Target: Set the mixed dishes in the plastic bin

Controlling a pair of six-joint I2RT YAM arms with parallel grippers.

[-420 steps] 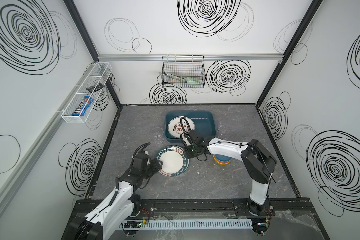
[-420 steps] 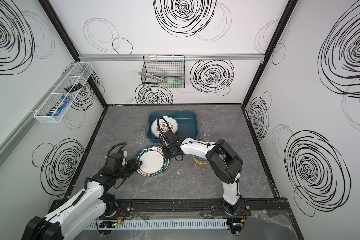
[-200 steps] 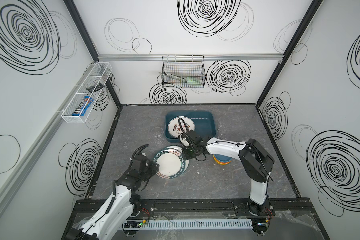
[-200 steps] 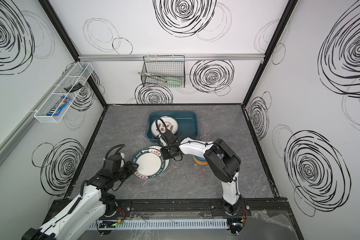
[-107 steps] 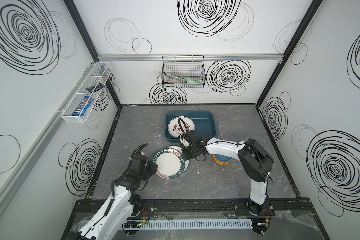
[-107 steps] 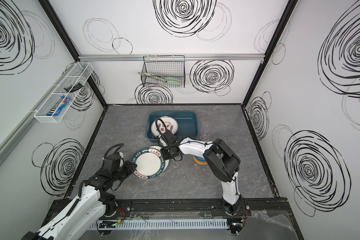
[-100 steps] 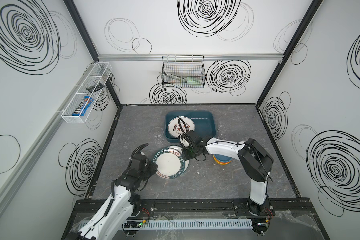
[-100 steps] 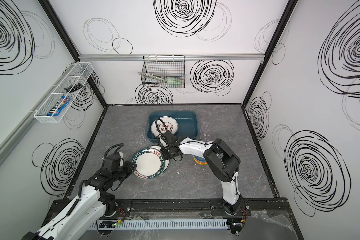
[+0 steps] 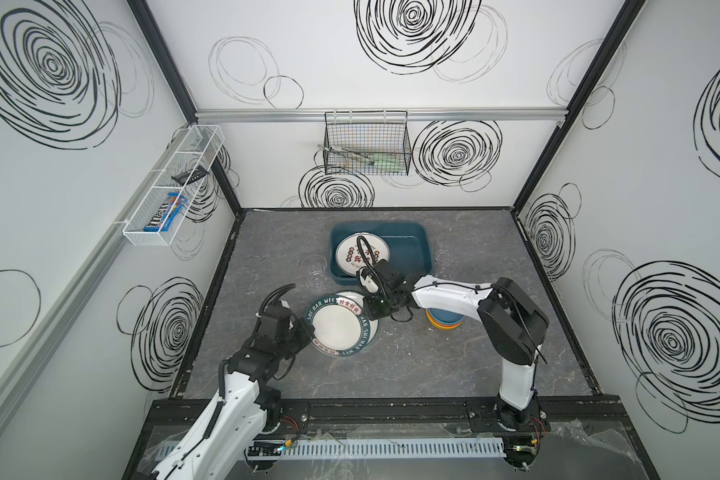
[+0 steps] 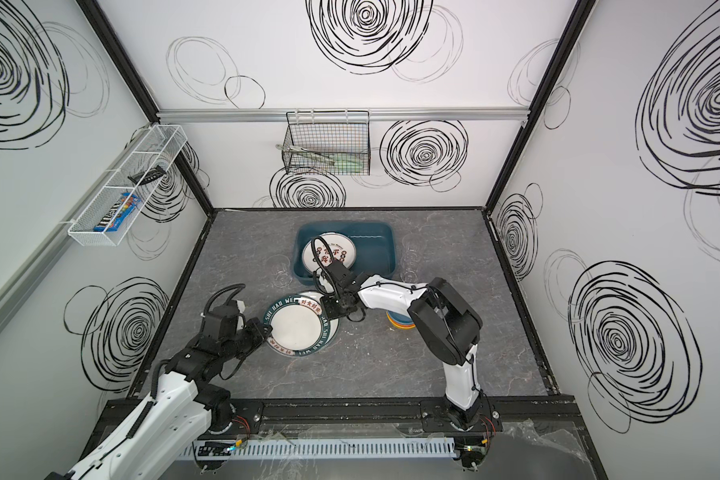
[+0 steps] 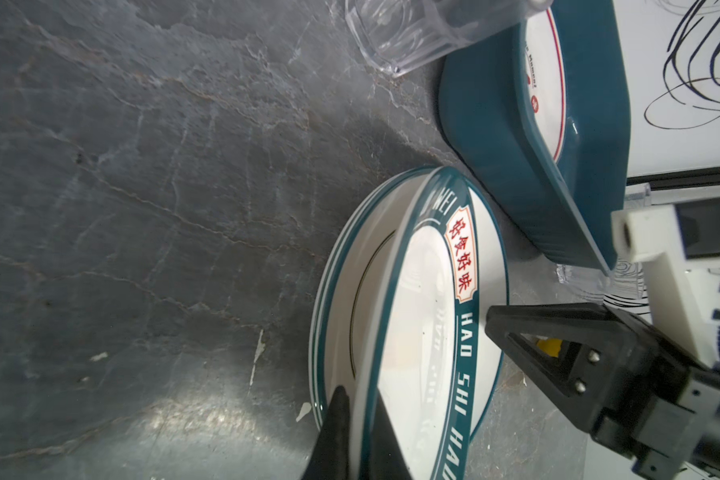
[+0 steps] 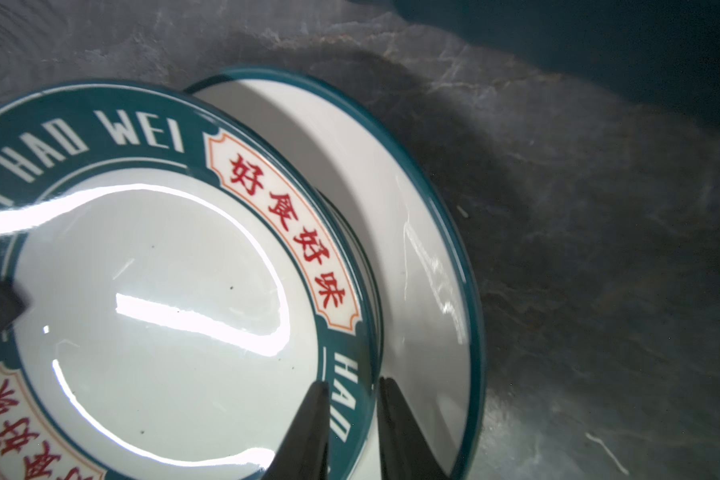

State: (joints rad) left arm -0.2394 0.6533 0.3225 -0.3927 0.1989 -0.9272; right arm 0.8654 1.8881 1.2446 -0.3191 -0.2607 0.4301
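Left hand is pinching the rim of the top plate, fingers together on it. The right hand is straddling the opposite rim, and the wrist view is not showing clearly whether its fingers are pressing or standing slightly off.

The tabletop is lying close under both hands, so a slip would be ending in a short, hard drop.

The plastic bin is sitting just beyond the right hand and is already holding one printed plate. If the top plate is travelling low, its leading edge could be knocking the bin's near wall.

With perhaps only one hand truly clamping, the top plate could be pivoting on the left fingers and sliding out.

The lower plate is resting directly beneath the held one, offset toward the right hand. A lower finger dragging on it could be pulling it along.

The stacked bowls are sitting behind the right hand, under its forearm, where a sweep of the arm could be catching them.

A clear cup is standing beyond the left hand, beside the bin, and a light brush could be toppling it.
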